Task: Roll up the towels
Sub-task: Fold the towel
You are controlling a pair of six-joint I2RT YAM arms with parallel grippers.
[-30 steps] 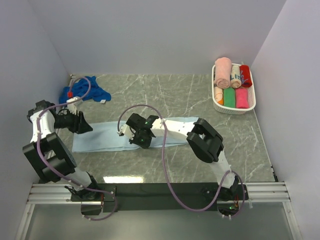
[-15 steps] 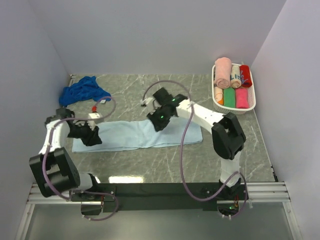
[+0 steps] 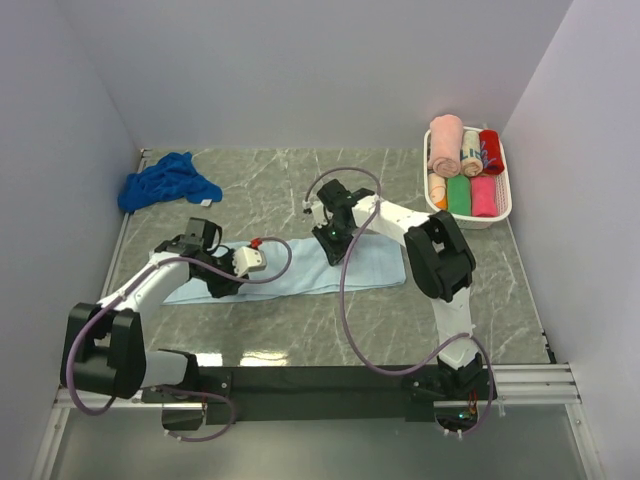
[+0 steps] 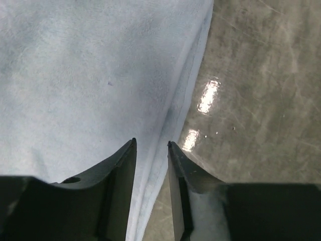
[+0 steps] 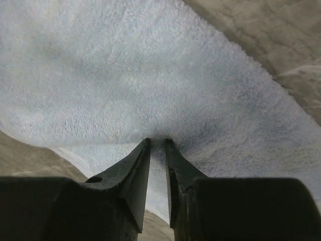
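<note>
The pale sky blue towel (image 3: 300, 268) lies flat in a long strip across the middle of the table. My left gripper (image 3: 215, 282) is low over its near edge towards the left end. In the left wrist view (image 4: 151, 144) its jaws stand a narrow gap apart, astride the towel's hem (image 4: 173, 108), which lies flat. My right gripper (image 3: 335, 247) is over the towel's middle. In the right wrist view (image 5: 157, 140) it is closing on the towel (image 5: 150, 75). The royal blue towel (image 3: 165, 181) lies crumpled at the back left.
A white basket (image 3: 505, 195) at the back right holds several rolled towels, pink, green and red among them. Walls close the table on the left, back and right. Both arms' purple cables (image 3: 345, 320) loop over the table's near half.
My left gripper has swung from the towel's left end rightward onto its near edge. My right gripper has moved rightward from the towel's near edge to its middle.
</note>
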